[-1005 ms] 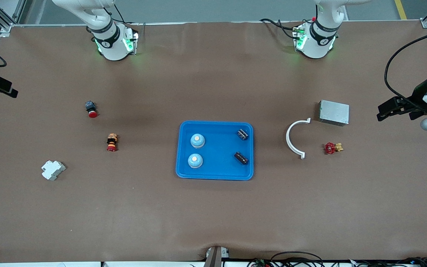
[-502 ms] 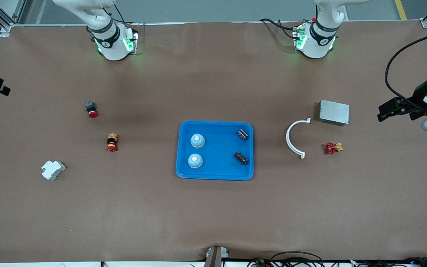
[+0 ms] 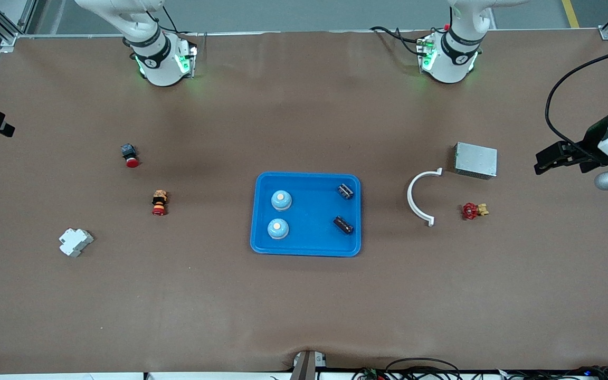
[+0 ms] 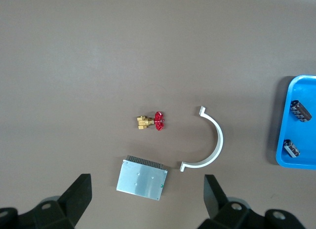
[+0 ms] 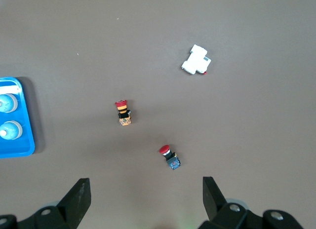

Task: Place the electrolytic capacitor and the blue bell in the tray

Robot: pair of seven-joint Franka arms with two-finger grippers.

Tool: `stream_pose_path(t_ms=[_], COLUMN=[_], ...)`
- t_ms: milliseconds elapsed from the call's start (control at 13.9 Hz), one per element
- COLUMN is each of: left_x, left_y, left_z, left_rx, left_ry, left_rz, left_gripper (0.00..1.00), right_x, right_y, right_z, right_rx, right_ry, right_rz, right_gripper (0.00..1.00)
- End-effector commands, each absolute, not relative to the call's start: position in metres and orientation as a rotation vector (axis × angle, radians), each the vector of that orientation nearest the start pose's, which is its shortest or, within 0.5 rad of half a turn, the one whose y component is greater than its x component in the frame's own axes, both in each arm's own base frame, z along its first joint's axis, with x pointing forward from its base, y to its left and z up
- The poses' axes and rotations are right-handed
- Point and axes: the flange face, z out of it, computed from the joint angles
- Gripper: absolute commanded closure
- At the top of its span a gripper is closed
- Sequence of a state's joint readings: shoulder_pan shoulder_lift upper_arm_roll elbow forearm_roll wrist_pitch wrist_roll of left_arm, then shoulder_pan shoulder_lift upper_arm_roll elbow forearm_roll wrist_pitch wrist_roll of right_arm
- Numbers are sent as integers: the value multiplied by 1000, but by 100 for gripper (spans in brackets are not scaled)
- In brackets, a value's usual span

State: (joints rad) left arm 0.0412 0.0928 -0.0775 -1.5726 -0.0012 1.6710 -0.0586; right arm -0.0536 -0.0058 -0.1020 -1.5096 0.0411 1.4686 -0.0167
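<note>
Shallow bright-blue plastic tray [image 3: 307, 248] holds both pale-blue bells [image 3: 281, 200] and dark capacitors [image 3: 343, 225]; left gripper [image 4: 144, 198] and right gripper [image 5: 143, 199] spread, empty; park clear.

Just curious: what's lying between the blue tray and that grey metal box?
A white half-ring bracket lies between the tray and the grey metal box, seen in the front view.

Toward the left arm's end of the table lie a small grey metal box [image 3: 475, 160], a white half-ring clamp [image 3: 420, 197] and a little red-handled brass valve [image 3: 473, 210], the valve nearer the front camera than the box. Toward the right arm's end lie two red push buttons [image 3: 130, 155] [image 3: 159, 203] and a white breaker block [image 3: 75, 241], well apart.
</note>
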Motion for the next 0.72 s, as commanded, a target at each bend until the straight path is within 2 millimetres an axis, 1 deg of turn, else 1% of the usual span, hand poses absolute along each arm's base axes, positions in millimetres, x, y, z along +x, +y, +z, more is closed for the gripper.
stream_pose_path(t_ms=[0,144,287,646], left_x=[590,590,591,591], left_y=[-23,-22,-16,-15], left_z=[584,584,584,582], left_rx=[-3160,-3158,-3158,-3158], left_ry=[-9,-11,-26,-29], left_rz=[-11,-9,-9,-4], left_gripper=[0,0,0,0], right_x=[537,537,537,535], right_y=[-75,-72,-73,-76], right_z=[653,653,652,652], right_rx=[-3066,-3062,-3062,-3060], right_ry=[197,192,194,200], right_rz=[5,0,9,16], right_gripper=[0,0,0,0])
